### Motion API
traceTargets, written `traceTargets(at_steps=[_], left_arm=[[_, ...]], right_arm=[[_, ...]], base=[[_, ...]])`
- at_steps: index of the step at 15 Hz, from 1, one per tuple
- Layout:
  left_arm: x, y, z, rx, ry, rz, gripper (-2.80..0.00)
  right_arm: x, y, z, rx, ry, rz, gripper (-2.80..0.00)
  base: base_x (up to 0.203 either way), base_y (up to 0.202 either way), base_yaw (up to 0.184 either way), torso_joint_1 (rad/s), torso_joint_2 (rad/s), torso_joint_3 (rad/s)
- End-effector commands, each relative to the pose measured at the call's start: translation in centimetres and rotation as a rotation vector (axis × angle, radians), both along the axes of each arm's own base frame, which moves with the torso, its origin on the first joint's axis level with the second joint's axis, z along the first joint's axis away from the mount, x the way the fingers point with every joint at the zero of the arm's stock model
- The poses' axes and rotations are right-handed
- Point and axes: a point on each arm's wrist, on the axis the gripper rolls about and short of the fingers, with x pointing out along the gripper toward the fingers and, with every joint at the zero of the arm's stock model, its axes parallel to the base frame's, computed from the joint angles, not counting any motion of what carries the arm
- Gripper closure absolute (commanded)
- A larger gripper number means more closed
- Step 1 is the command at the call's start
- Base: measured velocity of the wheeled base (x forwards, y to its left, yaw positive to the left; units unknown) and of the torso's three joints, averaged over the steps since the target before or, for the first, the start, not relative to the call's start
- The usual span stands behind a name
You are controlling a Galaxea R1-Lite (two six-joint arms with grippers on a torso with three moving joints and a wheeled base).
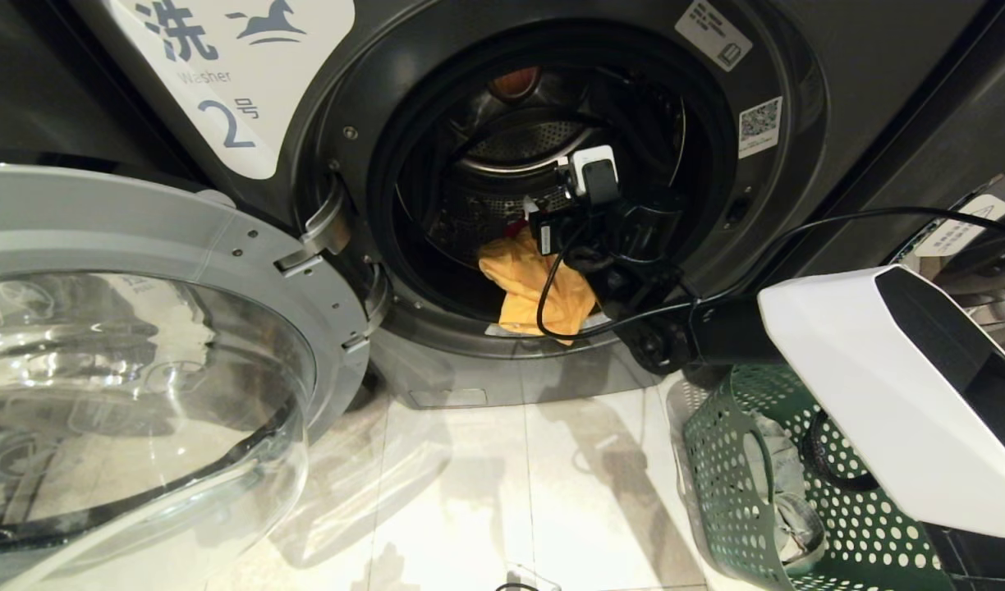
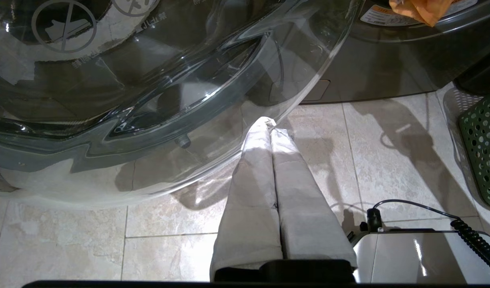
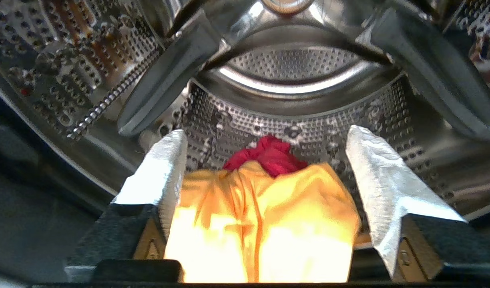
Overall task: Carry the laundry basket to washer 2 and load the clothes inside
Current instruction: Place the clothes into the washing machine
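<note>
Clearly the right gripper [image 3: 265, 188], fingers spread, sits inside washer 2 [image 1: 223, 107] over the yellow cloth [image 1: 535, 287], which drapes across the door sill; withdrawing could drag it out. Grey cloth [image 1: 786, 484] remains in the basket [image 1: 732, 492].

Overall light: warm indoor light from above, moderate in the head and left wrist views.
Glare: the yellow garment [image 3: 265, 224] burns out to white at the lower centre of the right wrist view; streaks of reflection cross the glass door [image 1: 133, 386] at the left.
Shadows: soft dark shapes lie on the floor tiles [image 2: 389, 152] below washer 2 [image 1: 223, 90].
Dim zones: the drum [image 1: 502, 156] interior is dark at upper centre; detail there is perhaps lost.
Blur: the right wrist view's near edges look soft.
Distortion: the head view's lines bow toward its corners.
</note>
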Motion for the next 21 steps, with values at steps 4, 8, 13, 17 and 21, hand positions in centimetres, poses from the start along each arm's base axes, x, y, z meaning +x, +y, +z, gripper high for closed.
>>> traceTargets(at_steps=[4,8,13,17,21], left_arm=[[0.0,0.0,0.0,0.0,0.0,0.0,0.0],[0.0,0.0,0.0,0.0,0.0,0.0,0.0],[0.0,0.0,0.0,0.0,0.0,0.0,0.0],[0.0,0.0,0.0,0.0,0.001,0.001,0.0],[0.0,0.0,0.0,0.0,0.0,0.0,0.0]], right_arm=[[-5.8,-1.3,-1.1,-0.062,0.185,0.117,-2.8],[-8.8,-2.3,-2.0,-0.091,0.277,0.177,-2.8],[-9.4,-2.2,-5.0,-0.172,0.449,0.185,-2.8],[-8.6,-1.4,-5.7,-0.192,0.557,0.184,-2.8],[-7.3,-0.1,-4.7,-0.157,0.652,0.171,-2.8]], base=[[0.0,0.0,0.0,0.0,0.0,0.0],[0.0,0.0,0.0,0.0,0.0,0.0],[0.0,0.0,0.0,0.0,0.0,0.0],[0.0,0.0,0.0,0.0,0.0,0.0],[0.0,0.0,0.0,0.0,0.0,0.0]])
